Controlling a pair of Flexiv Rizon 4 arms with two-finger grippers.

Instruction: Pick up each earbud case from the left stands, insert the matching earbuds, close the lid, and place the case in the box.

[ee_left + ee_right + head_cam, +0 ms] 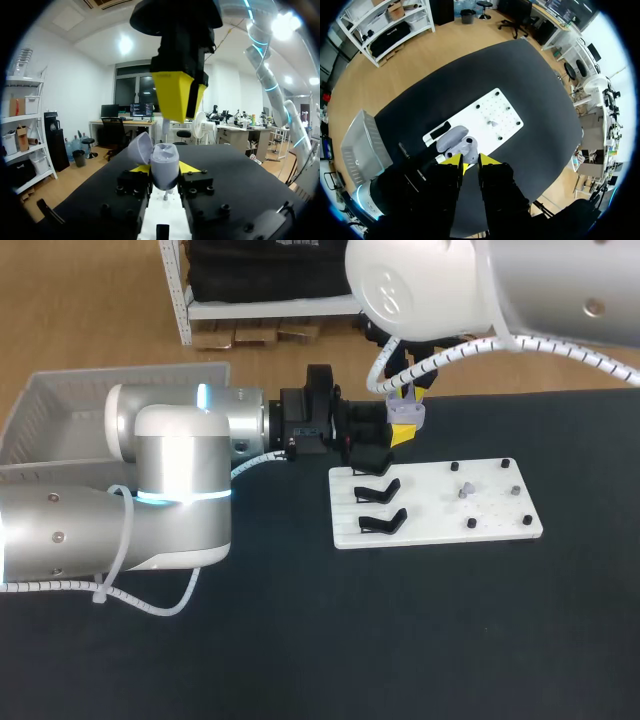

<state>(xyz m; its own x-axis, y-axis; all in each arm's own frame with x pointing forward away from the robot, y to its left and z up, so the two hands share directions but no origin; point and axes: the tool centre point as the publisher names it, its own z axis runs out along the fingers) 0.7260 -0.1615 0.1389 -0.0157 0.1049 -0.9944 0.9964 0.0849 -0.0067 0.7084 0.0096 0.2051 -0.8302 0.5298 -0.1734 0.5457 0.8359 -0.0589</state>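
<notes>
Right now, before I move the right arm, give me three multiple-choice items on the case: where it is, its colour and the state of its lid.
1. Where is the case?
A) in the box
B) on a stand
C) in the left gripper

2. What colour is the case?
A) black
B) lavender
C) yellow

3. How is its lid?
A) open
B) shut
C) lying apart on the table

Answers:
1 C: in the left wrist view both yellow tips press against its sides.
2 B: its shell is pale purple in all three views.
3 A: the lid is tilted back from the body, still hinged to it.
</notes>
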